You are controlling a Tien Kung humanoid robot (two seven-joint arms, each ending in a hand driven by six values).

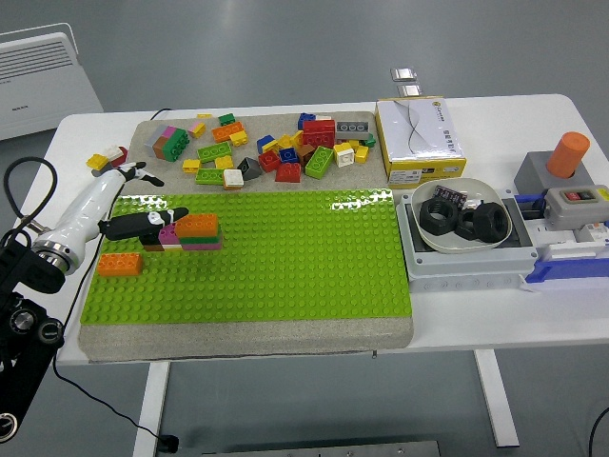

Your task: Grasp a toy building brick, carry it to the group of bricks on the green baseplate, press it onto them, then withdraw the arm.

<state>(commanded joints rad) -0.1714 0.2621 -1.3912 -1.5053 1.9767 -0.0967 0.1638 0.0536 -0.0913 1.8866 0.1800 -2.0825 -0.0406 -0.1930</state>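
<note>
White-shelled forearm with silver collar; black jointed arm, looped black cable; black-fingered left hand (143, 221)

One head view looked forward and down from high above the tabletop (495, 314), its near edge lowest.

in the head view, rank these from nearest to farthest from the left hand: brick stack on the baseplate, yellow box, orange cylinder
1. Brick stack, just right of the left hand on the green baseplate.
2. Yellow box, far side, right of centre.
3. Orange cylinder, far right.
</note>
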